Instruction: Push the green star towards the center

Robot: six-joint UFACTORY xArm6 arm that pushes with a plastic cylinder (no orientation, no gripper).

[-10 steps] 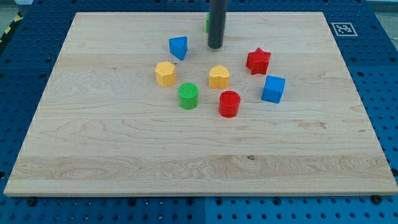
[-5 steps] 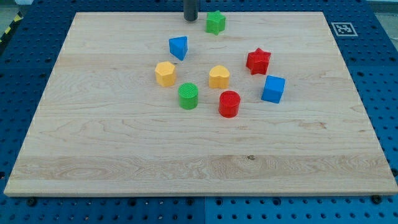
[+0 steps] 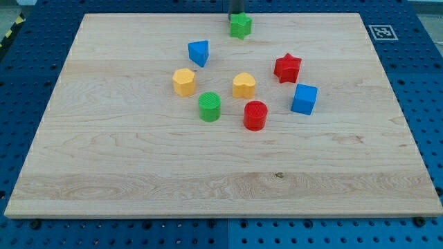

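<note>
The green star (image 3: 240,26) lies near the top edge of the wooden board (image 3: 104,173), a little right of the board's middle line. My tip (image 3: 237,13) is at the very top of the view, right behind the green star on its upper side, touching it or nearly so. Only the rod's short lower end shows.
Below the star sit a blue block (image 3: 199,52), a red star (image 3: 287,68), a yellow hexagon (image 3: 184,81), a yellow heart (image 3: 243,86), a blue cube (image 3: 304,99), a green cylinder (image 3: 210,106) and a red cylinder (image 3: 255,115).
My tip moved from in front of the green star up to the top left, then right to just behind the star. The blocks have not visibly moved.
</note>
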